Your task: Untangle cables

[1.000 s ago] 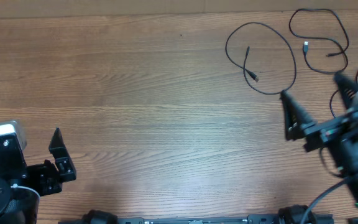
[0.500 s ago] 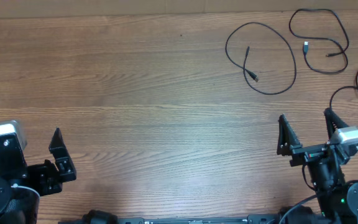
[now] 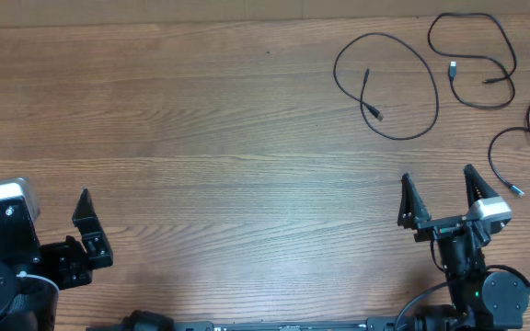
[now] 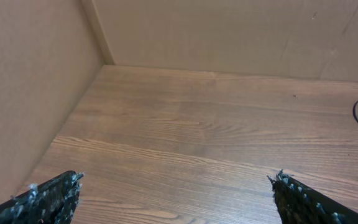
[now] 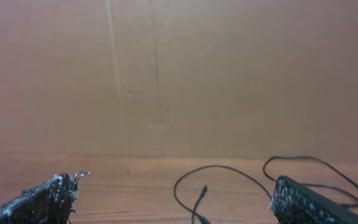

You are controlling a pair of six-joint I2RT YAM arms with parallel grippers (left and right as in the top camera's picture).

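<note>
Seemingly little is left: three thin black plug-ended cables (image 3: 435, 97) lie far right on the brown wooden table (image 3: 201, 119), each looped apart from the others, though the rightmost cable (image 3: 491, 158) runs off frame. The black left gripper (image 4: 176, 186) and black right gripper (image 3: 437, 188) sit near, jaws spread, empty.

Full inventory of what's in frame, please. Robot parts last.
cables: 3, black, far right of the table, lying apart; one runs off the right edge of the overhead view
table: 1, brown wood grain, fills the overhead view
cardboard wall: tan, behind the table and along its left side
left gripper: 1, black, near left corner, open, empty
right gripper: 1, black, near right, open, empty, short of the cables
</note>
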